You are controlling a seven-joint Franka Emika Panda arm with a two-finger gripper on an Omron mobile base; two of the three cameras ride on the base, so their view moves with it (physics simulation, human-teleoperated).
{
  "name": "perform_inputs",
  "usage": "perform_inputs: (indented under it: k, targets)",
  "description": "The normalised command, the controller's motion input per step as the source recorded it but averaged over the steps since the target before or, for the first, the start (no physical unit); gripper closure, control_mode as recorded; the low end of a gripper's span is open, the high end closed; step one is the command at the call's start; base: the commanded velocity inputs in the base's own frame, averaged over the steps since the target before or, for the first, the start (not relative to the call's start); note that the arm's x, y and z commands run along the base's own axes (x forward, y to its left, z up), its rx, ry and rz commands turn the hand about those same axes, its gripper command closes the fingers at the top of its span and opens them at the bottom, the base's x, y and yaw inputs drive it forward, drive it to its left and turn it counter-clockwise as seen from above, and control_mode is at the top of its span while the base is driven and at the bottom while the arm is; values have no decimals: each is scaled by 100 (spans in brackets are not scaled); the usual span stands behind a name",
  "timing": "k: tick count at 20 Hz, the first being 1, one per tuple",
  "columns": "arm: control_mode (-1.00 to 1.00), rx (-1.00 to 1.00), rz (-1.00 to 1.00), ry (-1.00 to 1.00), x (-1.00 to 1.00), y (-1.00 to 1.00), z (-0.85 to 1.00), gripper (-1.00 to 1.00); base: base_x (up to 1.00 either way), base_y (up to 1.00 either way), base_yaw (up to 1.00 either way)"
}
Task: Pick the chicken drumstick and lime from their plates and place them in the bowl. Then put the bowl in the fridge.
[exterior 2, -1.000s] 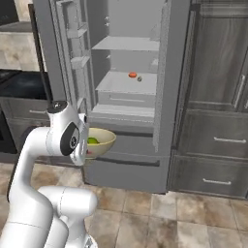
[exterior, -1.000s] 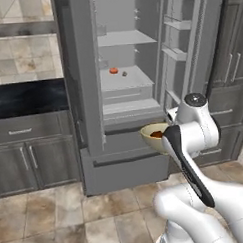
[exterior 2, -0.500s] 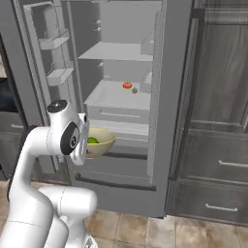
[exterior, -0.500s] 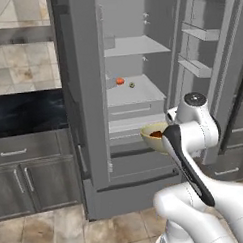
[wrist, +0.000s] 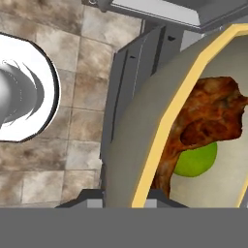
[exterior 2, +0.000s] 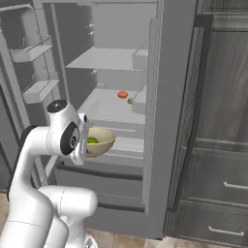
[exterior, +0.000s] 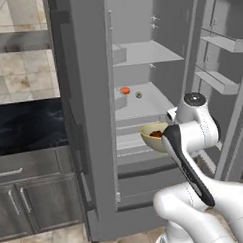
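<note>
My gripper [wrist: 122, 197] is shut on the rim of the tan bowl [exterior: 152, 138], holding it level in front of the open fridge [exterior: 140, 55], about at the height of its lower shelves. The reddish-brown chicken drumstick [wrist: 206, 121] lies inside the bowl [wrist: 133, 140], over the green lime [wrist: 197, 161]. From the right base view the bowl [exterior 2: 102, 143] sticks out past the white hand, with the lime [exterior 2: 92, 140] showing above its rim. The drumstick [exterior: 155, 134] shows as a dark patch in the left base view. The plates are out of view.
A small red item [exterior: 124, 90] and a small dark one [exterior: 138, 94] sit on a middle fridge shelf. An open door with racks [exterior: 224, 41] stands to the right of the arm, another [exterior 2: 35, 54] to its left. Dark drawer cabinets [exterior 2: 223, 186] flank the fridge's right side.
The whole picture has shifted and the fridge looms larger: the base has driven closer to it. The bowl stays in the shut gripper, held the same way.
</note>
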Motion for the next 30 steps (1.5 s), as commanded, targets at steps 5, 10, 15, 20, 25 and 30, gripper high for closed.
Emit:
perform_inputs:
  k: [5,10,15,20,25,30]
  targets:
    - [100,0,0,0,0,0,0,100,49,-22,0]
    - [100,0,0,0,0,0,0,100,45,-19,-4]
    - [100,0,0,0,0,0,0,100,32,-10,-5]
    - [100,0,0,0,0,0,0,100,5,-2,0]
    - [100,0,0,0,0,0,0,100,0,0,0]
    - [100,0,0,0,0,0,0,100,0,0,0]
